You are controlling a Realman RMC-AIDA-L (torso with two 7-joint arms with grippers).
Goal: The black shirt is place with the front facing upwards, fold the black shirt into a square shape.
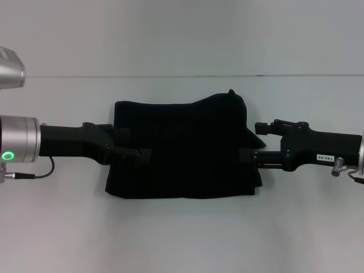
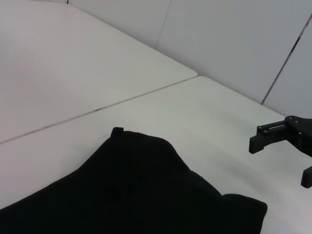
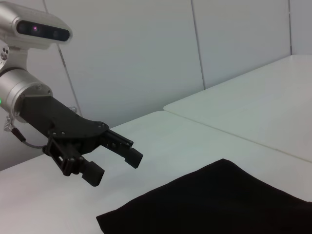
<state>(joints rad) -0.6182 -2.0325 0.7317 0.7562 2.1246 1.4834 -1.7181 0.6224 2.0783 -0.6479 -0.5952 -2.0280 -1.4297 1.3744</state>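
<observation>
The black shirt, already folded into a rough rectangle, is seen mid-worktop, flanked at nine o'clock by the left gripper and at three o'clock by the right gripper, jaws apart, with a final squaring fold judged outstanding.

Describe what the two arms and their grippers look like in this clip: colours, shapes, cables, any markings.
Both arms are silver cylinders ending in matte black angular wrist housings. The left gripper has two blocky black fingers, a glowing green ring on the silver segment and a thin black cable below. The right gripper is black too, with a small white label printed with digits and a metal fitting near the silver joint.
</observation>
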